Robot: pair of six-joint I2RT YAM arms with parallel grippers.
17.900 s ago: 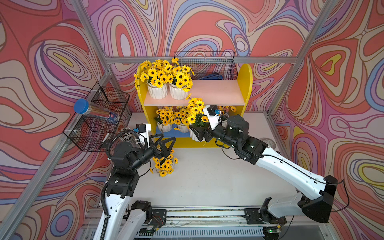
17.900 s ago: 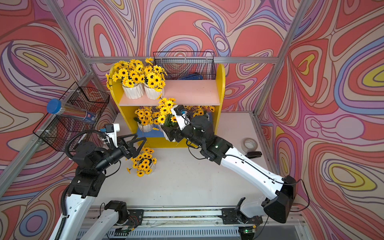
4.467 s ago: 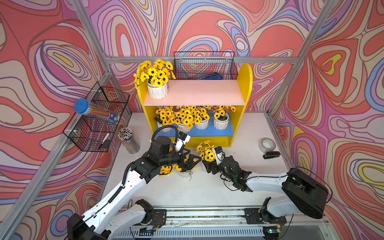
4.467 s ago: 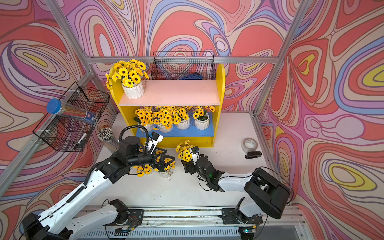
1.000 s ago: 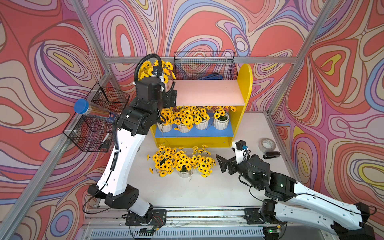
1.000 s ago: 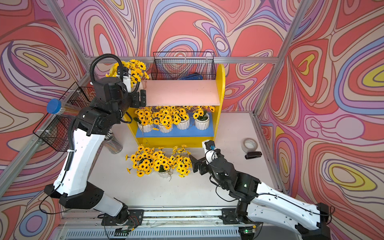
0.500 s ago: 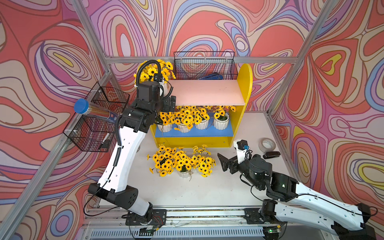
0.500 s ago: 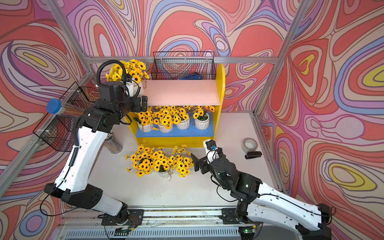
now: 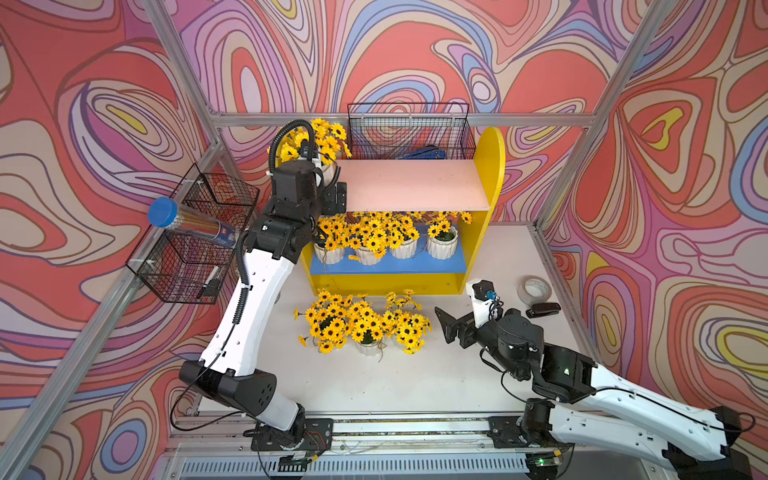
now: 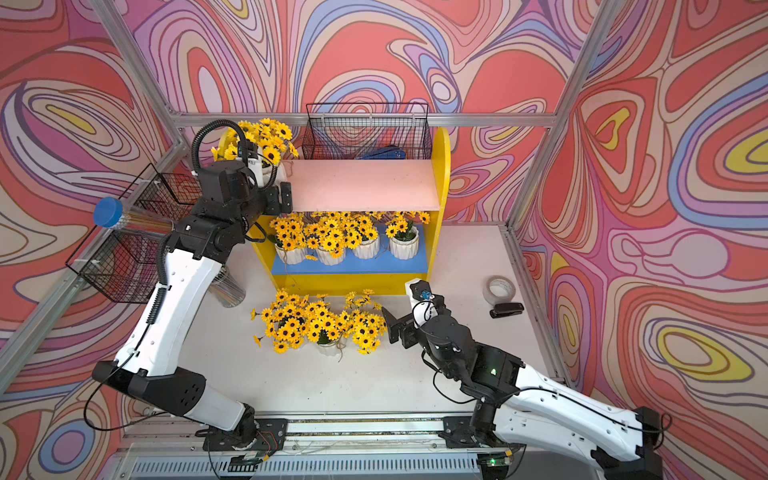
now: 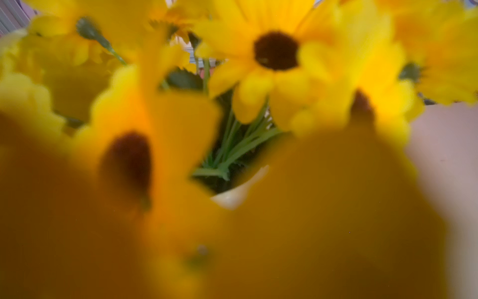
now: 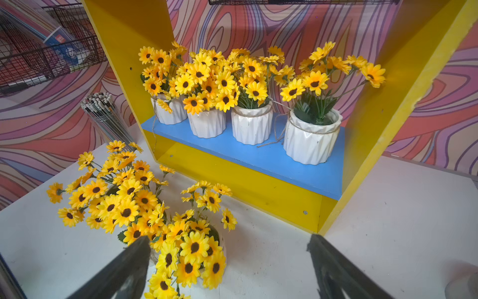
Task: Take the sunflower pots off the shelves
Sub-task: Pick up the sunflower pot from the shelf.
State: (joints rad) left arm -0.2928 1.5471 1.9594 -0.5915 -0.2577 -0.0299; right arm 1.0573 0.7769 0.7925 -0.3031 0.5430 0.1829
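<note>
The yellow shelves stand at the back of the table. One sunflower pot sits at the left end of the pink upper board. My left gripper is open right in front of it, and blurred petals hide its fingers in the left wrist view. Several sunflower pots line the blue lower board. Three more sunflower pots cluster on the table before the unit. To their right, well above the table, my right gripper is open and holds nothing.
A wire basket with a blue-capped tube hangs on the left wall. Another wire basket hangs behind the shelves. A clear holder of sticks stands left of the unit. A tape roll and a black stapler lie at the right.
My left arm has moved up to the left end of the upper board, closer to the pot there. The right arm has moved down and to the right. Both grippers stay open.
</note>
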